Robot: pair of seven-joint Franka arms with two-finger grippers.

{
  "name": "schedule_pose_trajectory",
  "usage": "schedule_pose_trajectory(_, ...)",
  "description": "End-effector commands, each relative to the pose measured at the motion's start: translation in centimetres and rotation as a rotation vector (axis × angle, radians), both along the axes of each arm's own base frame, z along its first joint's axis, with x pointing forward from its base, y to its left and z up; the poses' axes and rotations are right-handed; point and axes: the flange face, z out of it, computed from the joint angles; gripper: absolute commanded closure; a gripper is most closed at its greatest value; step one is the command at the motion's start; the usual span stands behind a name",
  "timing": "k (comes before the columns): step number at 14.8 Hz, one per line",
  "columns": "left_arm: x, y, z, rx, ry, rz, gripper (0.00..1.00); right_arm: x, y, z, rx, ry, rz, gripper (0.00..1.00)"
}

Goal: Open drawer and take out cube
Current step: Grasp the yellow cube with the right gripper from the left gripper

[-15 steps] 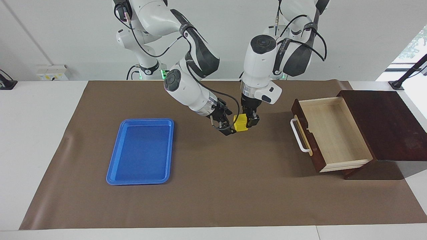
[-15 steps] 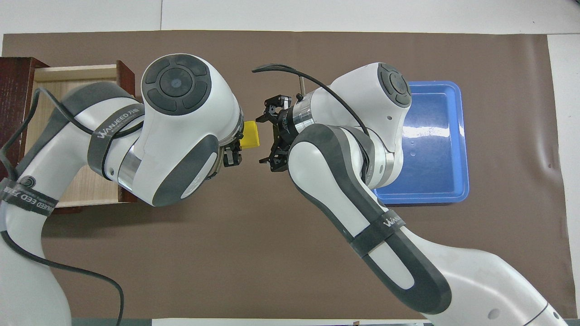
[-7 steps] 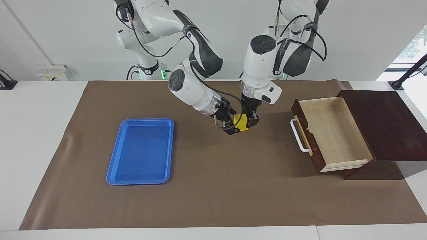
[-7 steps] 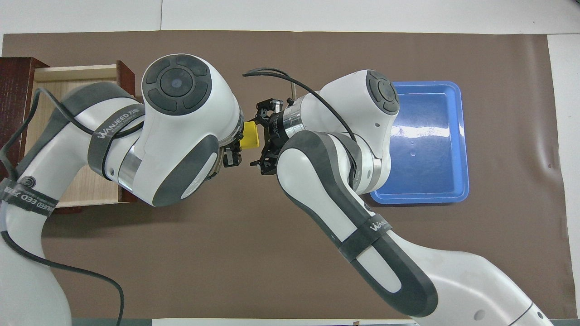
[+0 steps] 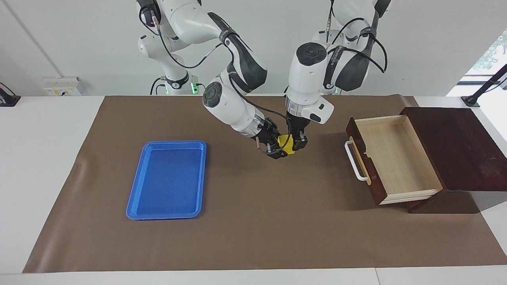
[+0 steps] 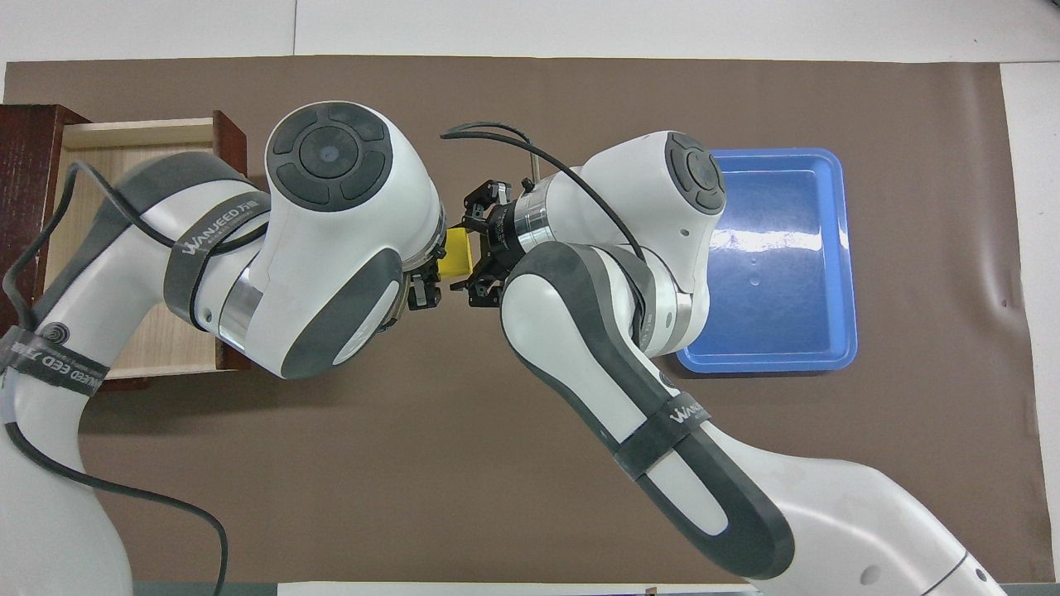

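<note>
Cube (image 5: 286, 144): yellow, held in the air at the centre of the frame in the facing view, above bare brown mat on the table (image 5: 253, 237), between the drawer (image 5: 390, 158) at the frame's right and the blue tray (image 5: 168, 180) at its left. Left end effector (image 5: 298, 143) points straight down and is clamped on the cube from above. Right end effector (image 5: 276, 149) comes in at a slant from the tray side, its fingers spread and standing to either side of the cube; contact with the cube's faces cannot be confirmed. In the overhead view the cube (image 6: 455, 252) shows as a narrow yellow strip between the two wrists, with the right end effector (image 6: 460, 255) immediately beside it. Drawer is pulled fully out and its pale interior is empty, so the opening and removal appear done. Judgement: a handover is in hand. The deciding relation is that the cube lies directly ahead of the right end effector's gap, along its approach line; closing there, then releasing the left grip, would pass it over.
</note>
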Motion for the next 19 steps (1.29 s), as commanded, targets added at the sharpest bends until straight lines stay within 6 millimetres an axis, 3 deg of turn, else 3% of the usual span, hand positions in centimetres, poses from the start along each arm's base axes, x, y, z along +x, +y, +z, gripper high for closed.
schedule_pose_trajectory(1,0.1,0.4,0.2,0.006,-0.016,-0.006,0.97,-0.1,0.4,-0.1,0.012,0.015,-0.004,0.72)
schedule_pose_trajectory(2,0.1,0.4,0.2,0.006,-0.016,-0.006,0.97,-0.1,0.4,-0.1,0.011,0.011,0.0,0.93)
schedule_pose_trajectory(3,0.1,0.4,0.2,0.006,-0.016,-0.006,0.97,0.0,0.3,-0.1,0.012,0.005,0.006,1.0)
schedule_pose_trajectory(8,0.1,0.4,0.2,0.006,-0.016,-0.008,0.96,0.4,-0.4,-0.2,0.013,-0.001,0.009,1.0)
schedule_pose_trajectory(9,0.1,0.4,0.2,0.006,-0.016,-0.006,0.92,0.5,-0.6,-0.3,0.014,0.001,0.005,1.0)
schedule_pose_trajectory(10,0.1,0.4,0.3,0.005,-0.017,-0.007,0.69,0.6,-0.7,-0.3,0.012,0.0,0.003,1.0)
schedule_pose_trajectory(11,0.1,0.4,0.3,0.005,-0.017,-0.007,0.31,0.6,-0.8,-0.3,0.011,0.005,0.005,1.0)
schedule_pose_trajectory(12,0.3,0.5,0.4,0.004,-0.019,-0.006,0.02,0.6,-0.9,-0.4,0.011,0.007,0.006,1.0)
schedule_pose_trajectory(17,0.8,1.2,0.6,0.005,-0.022,0.009,0.0,1.0,-1.5,-0.5,0.009,0.002,0.012,1.0)
schedule_pose_trajectory(19,2.2,3.7,0.4,0.023,-0.018,0.052,0.0,1.9,-3.3,-0.6,0.006,-0.005,0.014,1.0)
